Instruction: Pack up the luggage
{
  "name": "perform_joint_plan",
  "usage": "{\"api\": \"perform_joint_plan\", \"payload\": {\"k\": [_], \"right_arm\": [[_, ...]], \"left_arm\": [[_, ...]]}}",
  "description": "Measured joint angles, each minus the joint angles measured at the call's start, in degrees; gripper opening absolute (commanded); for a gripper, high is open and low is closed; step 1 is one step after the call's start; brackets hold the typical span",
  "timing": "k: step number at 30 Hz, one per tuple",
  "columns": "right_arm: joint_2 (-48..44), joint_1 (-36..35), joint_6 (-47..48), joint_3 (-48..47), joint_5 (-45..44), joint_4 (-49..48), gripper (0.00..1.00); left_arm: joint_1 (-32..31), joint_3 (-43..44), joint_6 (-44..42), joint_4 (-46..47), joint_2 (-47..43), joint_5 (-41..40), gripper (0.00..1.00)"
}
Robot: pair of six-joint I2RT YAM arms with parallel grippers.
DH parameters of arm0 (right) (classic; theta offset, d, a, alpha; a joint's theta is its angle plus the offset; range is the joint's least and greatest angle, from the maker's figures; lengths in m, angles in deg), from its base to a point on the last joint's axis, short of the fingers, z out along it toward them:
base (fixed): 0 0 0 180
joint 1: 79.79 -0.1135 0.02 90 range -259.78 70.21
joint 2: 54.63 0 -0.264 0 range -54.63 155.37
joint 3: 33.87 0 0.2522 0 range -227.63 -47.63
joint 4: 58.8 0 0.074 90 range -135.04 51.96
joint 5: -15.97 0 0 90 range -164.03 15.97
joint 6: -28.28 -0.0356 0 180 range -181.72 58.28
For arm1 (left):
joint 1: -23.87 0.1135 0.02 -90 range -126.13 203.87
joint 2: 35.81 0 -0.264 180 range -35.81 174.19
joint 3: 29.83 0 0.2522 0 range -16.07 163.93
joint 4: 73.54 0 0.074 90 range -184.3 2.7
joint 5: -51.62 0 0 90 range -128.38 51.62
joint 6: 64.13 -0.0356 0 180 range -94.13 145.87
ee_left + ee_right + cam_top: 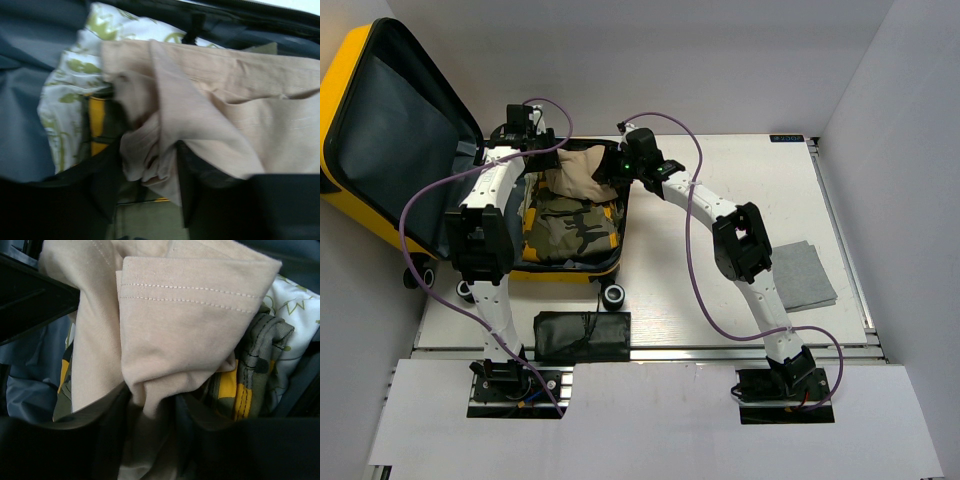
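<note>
A flat black pouch [583, 336] is laid near the front edge of the white table [680, 290]. A folded grey cloth [800, 274] is placed well apart from it, toward the right side. A crumpled beige garment [572, 170] is heaped partly over a folded camouflage garment [565, 228]. A white cloth [65, 85] printed with green shapes is seen beside the beige one and partly covered by it.

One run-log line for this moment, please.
left claw: opening on beige garment | right claw: opening on beige garment | luggage: open, camouflage garment inside | grey cloth: on table, unpacked
</note>
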Motion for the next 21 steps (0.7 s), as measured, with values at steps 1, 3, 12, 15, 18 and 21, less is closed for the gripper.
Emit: {"api": "perform_joint_plan", "payload": {"k": [1, 3, 12, 15, 18, 21], "right_arm": [[-0.3, 0.0, 0.2, 0.0, -0.2, 0.2, 0.53], [-1.4, 0.0, 0.9, 0.5, -0.7, 0.5, 0.72], [-13.1, 1.8, 6.9, 3.1, -7.5, 3.1, 0.89], [-15.0, 2.3, 8.3, 2.4, -7.8, 2.9, 0.89], [-13.4, 1.9, 8.7, -0.8, -5.4, 3.0, 0.89], [-10.1, 0.8, 8.4, -3.6, -2.5, 2.2, 0.89]], "left_arm": [[0.2, 0.4, 0.1, -0.2, 0.1, 0.0, 0.69], [0.7, 1.4, -0.2, -0.7, 0.1, 0.0, 0.83], [1.4, 7.3, 1.1, -2.3, -0.8, -1.7, 0.98], [1.4, 7.8, 2.2, -2.6, -2.5, -1.8, 0.98], [1.4, 6.7, 3.3, -2.1, -5.1, -0.4, 0.98], [1.4, 3.4, 4.4, -0.7, -8.4, 1.9, 0.98]]}}
